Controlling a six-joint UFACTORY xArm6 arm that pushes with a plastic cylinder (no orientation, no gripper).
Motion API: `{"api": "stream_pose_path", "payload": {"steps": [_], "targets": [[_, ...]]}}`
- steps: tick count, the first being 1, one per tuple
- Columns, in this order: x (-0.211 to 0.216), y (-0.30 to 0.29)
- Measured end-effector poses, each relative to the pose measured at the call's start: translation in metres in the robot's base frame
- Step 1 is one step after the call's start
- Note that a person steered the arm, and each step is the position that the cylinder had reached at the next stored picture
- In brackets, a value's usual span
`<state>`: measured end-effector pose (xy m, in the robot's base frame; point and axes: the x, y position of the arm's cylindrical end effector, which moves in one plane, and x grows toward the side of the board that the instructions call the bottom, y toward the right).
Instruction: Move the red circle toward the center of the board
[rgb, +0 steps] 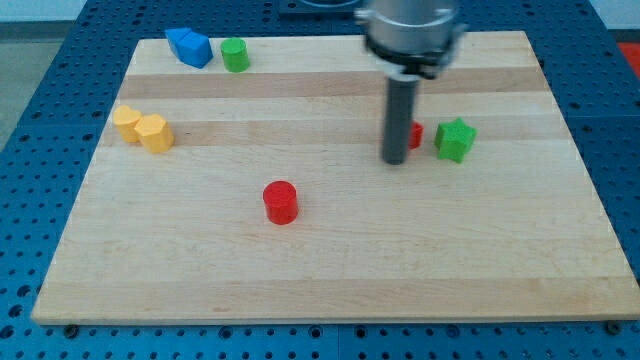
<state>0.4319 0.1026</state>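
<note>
The red circle (281, 202) sits on the bench (330, 290) a little toward the view's left and bottom of the middle, well apart from my tip (395, 160), which rests just beside a second red block (415, 134) and near the green block (455, 139) at the view's right. My tool is a plain rod with nothing to open or clamp, touching no block that I can be sure of. The risk, I judge, is nudging that neighbouring red block on leaving, or catching the circle off-centre so it slides past the middle.
</note>
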Motion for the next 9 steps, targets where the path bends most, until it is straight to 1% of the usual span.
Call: {"api": "stream_pose_path", "payload": {"steps": [1, 2, 3, 4, 5, 6, 7, 8, 9], "targets": [[0.016, 0.000], [0.092, -0.045], [0.124, -0.145], [0.128, -0.242], [0.104, -0.227], [0.103, -0.154], [0.090, -0.161], [0.107, -0.232], [0.092, -0.255]]}}
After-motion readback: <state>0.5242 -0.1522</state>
